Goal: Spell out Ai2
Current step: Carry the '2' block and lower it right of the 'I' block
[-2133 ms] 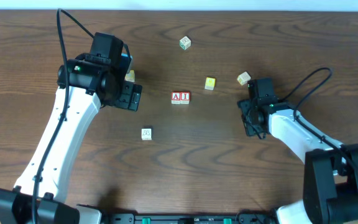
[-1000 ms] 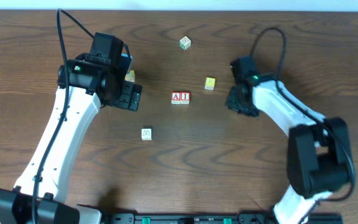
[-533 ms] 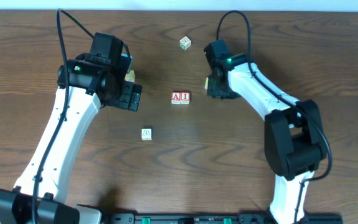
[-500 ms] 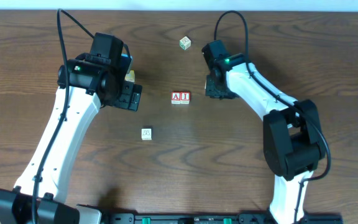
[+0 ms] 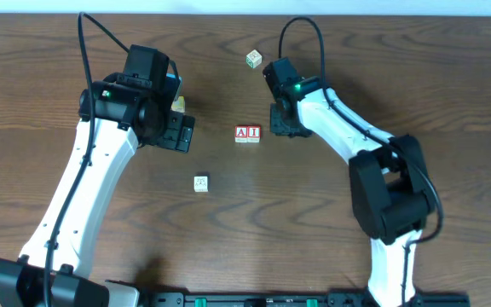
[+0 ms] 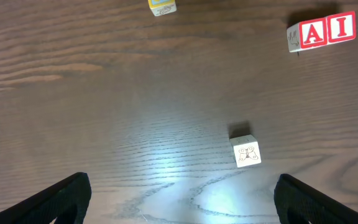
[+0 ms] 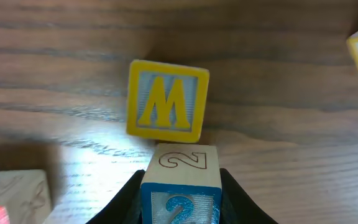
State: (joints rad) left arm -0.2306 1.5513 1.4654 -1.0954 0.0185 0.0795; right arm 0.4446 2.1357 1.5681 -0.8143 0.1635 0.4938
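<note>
Two red-lettered blocks, A [image 5: 242, 133] and I [image 5: 253, 133], sit side by side mid-table, and they show in the left wrist view too, A [image 6: 313, 32] and I [image 6: 342, 28]. My right gripper [image 5: 284, 125] hovers just right of them, shut on a blue 2 block [image 7: 182, 167] that fills the space between its fingers [image 7: 132, 200]. From overhead the arm hides that block. A yellow M block [image 7: 168, 109] lies just beyond the 2 block. My left gripper [image 5: 176, 130] is open over bare wood, its fingers [image 6: 61, 198] far apart.
A small white block [image 5: 200, 183] lies in front of the left gripper, also in the left wrist view as white block [image 6: 246, 153]. A green-edged block [image 5: 254, 58] sits at the back. A yellow block [image 5: 178, 104] peeks out beside the left wrist.
My right arm has swung left across the table with the 2 block, from the right side to just beside the A and I blocks, covering the yellow block. The left arm has stayed still.
</note>
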